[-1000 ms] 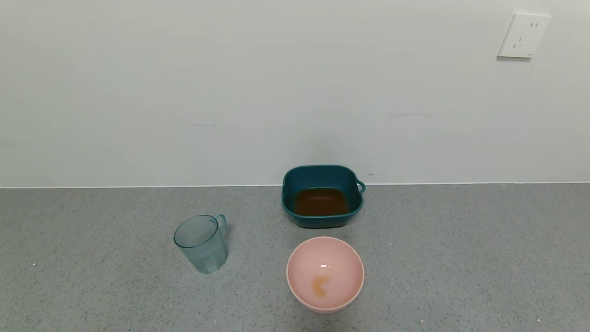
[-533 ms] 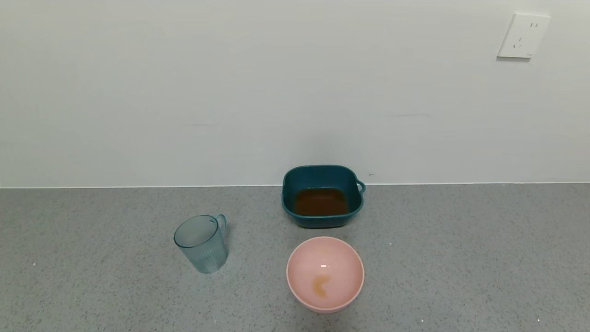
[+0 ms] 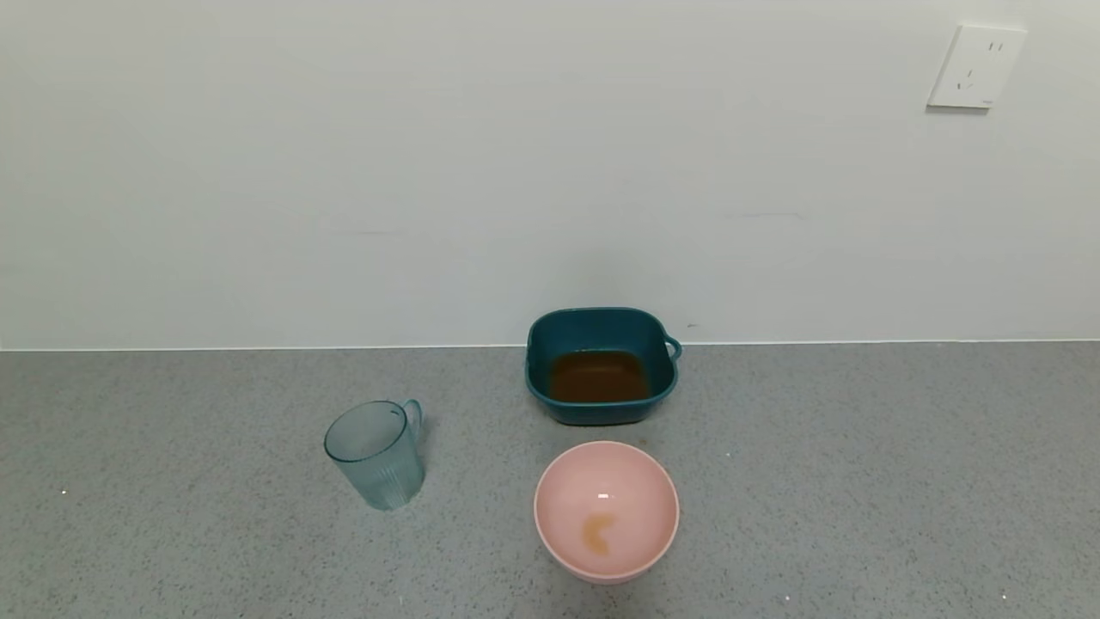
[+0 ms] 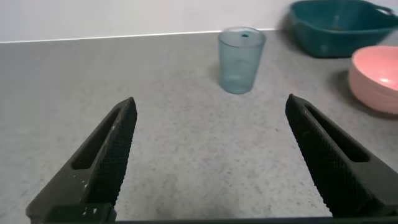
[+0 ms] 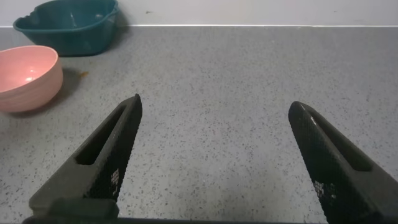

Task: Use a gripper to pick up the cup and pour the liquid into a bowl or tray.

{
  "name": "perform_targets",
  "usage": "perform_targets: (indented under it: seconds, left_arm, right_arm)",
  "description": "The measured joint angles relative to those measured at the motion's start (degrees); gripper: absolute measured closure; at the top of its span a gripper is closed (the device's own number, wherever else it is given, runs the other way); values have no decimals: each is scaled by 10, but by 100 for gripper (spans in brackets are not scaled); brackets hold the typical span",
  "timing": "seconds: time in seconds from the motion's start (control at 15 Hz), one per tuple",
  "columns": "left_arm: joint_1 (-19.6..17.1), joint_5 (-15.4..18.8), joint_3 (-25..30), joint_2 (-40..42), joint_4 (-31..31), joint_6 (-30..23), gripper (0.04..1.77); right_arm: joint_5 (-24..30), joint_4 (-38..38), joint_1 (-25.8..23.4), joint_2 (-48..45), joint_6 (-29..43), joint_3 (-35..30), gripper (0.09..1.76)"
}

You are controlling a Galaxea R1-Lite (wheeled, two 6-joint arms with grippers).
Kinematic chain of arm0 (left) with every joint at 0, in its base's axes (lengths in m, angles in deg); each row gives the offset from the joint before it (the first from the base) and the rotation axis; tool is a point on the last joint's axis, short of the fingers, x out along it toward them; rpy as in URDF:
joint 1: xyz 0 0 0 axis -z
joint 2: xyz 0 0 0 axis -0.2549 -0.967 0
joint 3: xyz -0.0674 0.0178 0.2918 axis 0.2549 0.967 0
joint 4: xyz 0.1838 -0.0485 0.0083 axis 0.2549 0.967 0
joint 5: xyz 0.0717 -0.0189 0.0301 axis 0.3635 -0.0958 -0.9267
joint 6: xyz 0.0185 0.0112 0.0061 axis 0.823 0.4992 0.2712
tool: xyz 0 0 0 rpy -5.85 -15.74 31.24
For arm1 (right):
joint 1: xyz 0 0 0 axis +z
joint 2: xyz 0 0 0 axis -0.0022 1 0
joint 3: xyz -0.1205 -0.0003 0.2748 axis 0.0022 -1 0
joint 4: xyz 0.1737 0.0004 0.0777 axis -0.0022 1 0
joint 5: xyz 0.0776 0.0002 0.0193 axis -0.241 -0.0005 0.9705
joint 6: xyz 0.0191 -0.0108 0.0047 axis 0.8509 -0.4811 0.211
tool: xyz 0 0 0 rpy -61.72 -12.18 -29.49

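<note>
Translucent blue-grey, the cup (image 3: 375, 453) stands upright and empty on the grey speckled counter (image 3: 859, 481), at about 9 o'clock from the pink bowl (image 3: 606, 511). Amber liquid (image 3: 599, 376) lies in the teal basin (image 3: 601, 327), at 12 o'clock from that bowl. Left gripper (image 4: 211, 155) and right gripper (image 5: 214, 155) both gape wide, holding nothing. No writing is readable on the wall socket (image 3: 976, 66)
</note>
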Motion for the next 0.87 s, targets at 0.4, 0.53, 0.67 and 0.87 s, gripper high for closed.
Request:
perform_targets:
  seconds: [0.4,0.53,0.67,0.87]
  left_arm:
    - [0,37,26,1,-5,-17,9]
    - [0,36,28,1,-6,-17,9]
    - [0,36,28,1,-6,-15,9]
    - [0,36,29,1,-6,-15,9]
  right_arm:
    - [0,0,0,0,0,0,14]
    - [0,0,0,0,0,0,14]
    - [0,0,0,0,0,0,14]
    - [5,0,-1,0,-19,0,14]
